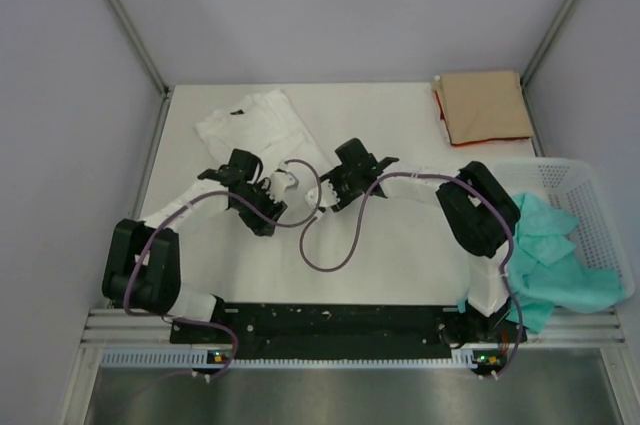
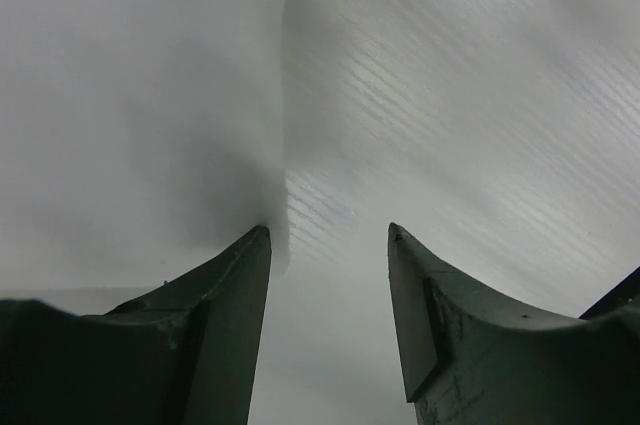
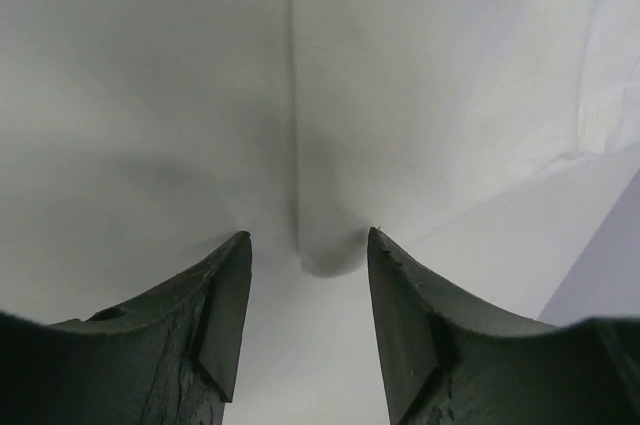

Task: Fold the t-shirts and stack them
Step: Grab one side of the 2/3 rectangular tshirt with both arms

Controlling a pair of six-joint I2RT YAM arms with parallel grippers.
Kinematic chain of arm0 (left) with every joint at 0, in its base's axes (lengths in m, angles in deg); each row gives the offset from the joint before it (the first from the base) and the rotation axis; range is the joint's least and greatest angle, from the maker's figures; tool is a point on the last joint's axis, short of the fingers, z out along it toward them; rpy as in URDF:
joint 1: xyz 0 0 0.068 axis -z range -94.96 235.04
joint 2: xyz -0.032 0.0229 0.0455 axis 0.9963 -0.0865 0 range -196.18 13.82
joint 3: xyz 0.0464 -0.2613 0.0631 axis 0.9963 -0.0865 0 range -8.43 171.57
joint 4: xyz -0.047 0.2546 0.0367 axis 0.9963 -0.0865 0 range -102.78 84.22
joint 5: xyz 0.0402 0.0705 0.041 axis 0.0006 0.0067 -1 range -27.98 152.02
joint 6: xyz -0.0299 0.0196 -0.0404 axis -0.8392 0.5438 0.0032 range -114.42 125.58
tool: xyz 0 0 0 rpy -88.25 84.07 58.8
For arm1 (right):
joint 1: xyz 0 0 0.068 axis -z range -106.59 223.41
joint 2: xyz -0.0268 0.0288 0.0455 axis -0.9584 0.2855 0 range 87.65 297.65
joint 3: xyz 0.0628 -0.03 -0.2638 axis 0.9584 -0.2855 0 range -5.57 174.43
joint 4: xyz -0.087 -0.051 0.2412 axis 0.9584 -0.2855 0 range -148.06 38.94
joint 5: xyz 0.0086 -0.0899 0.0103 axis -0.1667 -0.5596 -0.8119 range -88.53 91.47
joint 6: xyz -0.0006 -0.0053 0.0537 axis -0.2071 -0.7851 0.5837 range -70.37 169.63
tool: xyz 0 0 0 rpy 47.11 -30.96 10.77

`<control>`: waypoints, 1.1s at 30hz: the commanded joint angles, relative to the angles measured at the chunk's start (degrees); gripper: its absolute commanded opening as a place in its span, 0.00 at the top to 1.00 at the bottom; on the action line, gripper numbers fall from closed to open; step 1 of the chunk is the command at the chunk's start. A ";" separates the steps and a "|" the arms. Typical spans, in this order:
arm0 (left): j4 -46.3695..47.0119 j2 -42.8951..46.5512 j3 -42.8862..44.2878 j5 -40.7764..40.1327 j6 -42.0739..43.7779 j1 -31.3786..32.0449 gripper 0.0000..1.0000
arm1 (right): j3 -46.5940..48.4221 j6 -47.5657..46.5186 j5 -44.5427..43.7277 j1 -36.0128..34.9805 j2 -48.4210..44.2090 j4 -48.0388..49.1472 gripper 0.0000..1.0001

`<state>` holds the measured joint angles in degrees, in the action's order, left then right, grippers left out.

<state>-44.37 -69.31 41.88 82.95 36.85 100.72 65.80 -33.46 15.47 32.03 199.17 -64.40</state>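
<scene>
The white t-shirt (image 1: 265, 125) and tan t-shirt (image 1: 483, 108) are soft matt cloth; the basket (image 1: 603, 223) is white plastic mesh.

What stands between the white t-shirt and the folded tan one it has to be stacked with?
Nothing visible. Only bare table lies between the white t-shirt and the tan t-shirt at the far right corner; the basket sits nearer, off that path.

1. Top external: fixed high behind the arm bases (image 1: 330, 323), angled down and forward over the whole table (image 1: 400, 115), near edge to far wall.
2. Left wrist: pressed close, looking past the left gripper (image 2: 328, 228) onto the white t-shirt (image 2: 450, 95).
3. Right wrist: equally close, looking past the right gripper (image 3: 308, 233).
4. Shared ground: all three views take in the white t-shirt, left of centre.
</scene>
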 commanded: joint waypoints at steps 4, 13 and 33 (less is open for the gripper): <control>3.69 -2.38 -2.14 -9.05 -0.15 2.07 0.45 | 2.10 -1.12 -4.15 -1.24 3.08 3.85 0.53; 6.51 -5.10 -3.80 -12.75 -0.33 2.42 0.49 | 4.65 1.09 -6.09 -1.50 5.63 4.21 0.75; -10.61 15.96 -4.34 -10.22 8.53 2.34 1.00 | -14.05 12.42 -9.51 -10.45 -19.57 -3.78 1.00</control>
<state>-44.30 -61.55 37.27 68.96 39.95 103.15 55.81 -26.12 6.62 25.58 189.67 -62.74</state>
